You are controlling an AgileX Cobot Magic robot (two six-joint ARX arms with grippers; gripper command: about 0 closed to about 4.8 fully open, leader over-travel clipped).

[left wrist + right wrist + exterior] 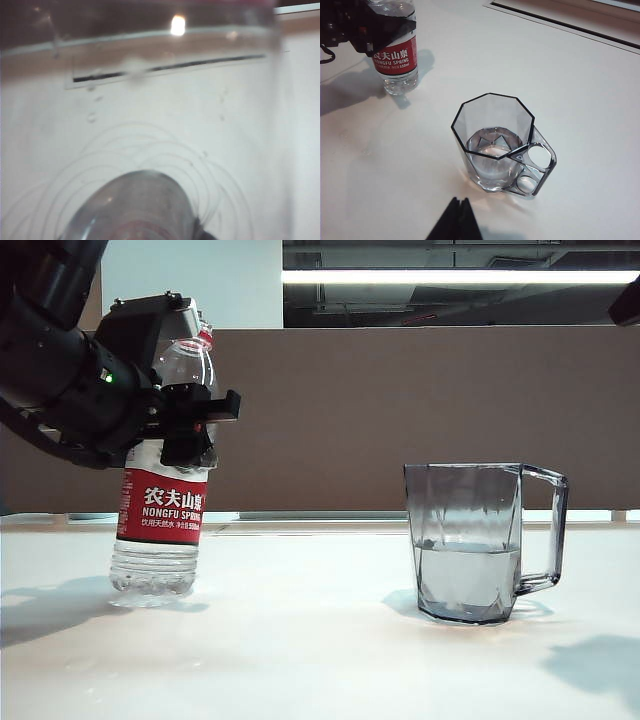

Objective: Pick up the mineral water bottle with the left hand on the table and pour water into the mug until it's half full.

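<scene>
Ribbed, red-labelled mineral water bottle [160, 502] upright.

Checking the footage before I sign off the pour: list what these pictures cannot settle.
- Exterior view: the left gripper covers the mineral water bottle above its label, so the water level inside is hidden.
- Left wrist view: blurred clear plastic fills the frame; the fingers don't show.
- Right wrist view: the right gripper is cut off by the edge; only dark tips show near the mug.
</scene>
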